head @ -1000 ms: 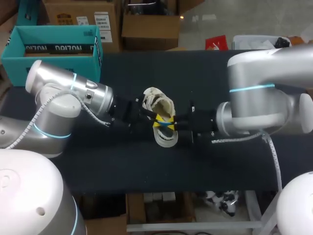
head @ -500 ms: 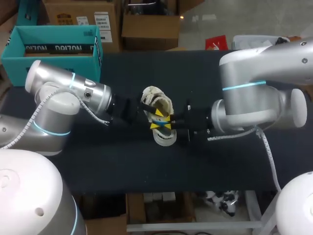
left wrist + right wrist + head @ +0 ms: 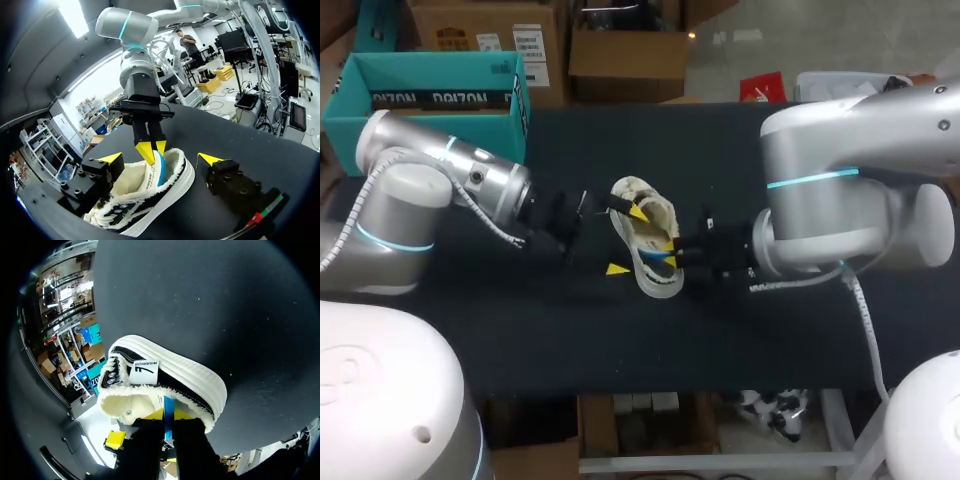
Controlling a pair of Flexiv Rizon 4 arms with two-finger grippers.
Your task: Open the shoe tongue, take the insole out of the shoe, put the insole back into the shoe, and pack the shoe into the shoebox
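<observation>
A white sneaker (image 3: 150, 192) with a fleece lining, black-and-white sides and a thick white sole lies near the middle of a dark counter (image 3: 770, 150). Two silver robot arms meet at it from opposite sides. Whether the sneaker sits flat on its sole or leans to one side cannot be told.

The right arm (image 3: 850, 200) comes in at the sneaker's right side. Its pincer (image 3: 152, 150) points down into the sneaker's opening, the two yellow tips pressed close together. They are pinching the edge of a thin blue insole (image 3: 160, 170). The insole stands up out of the fleece collar, with its lower part hidden inside the sneaker. In the right wrist view the blue strip runs straight between that pincer's two dark fingers, with the sneaker's side and sole just ahead of them.

The left arm (image 3: 430, 195) comes in at the sneaker's left side. Its pincer (image 3: 627, 240) is spread wide and holds nothing. One yellow tip is at the fleece collar, just beside the opening. The other tip is off the sneaker's outer side, apart from the sole and over bare counter. The sneaker's collar end therefore sits between the spread fingers without being gripped.

An open-topped teal shoebox (image 3: 430, 125) stands well apart from the sneaker, beyond the left arm at the back corner of the counter.
</observation>
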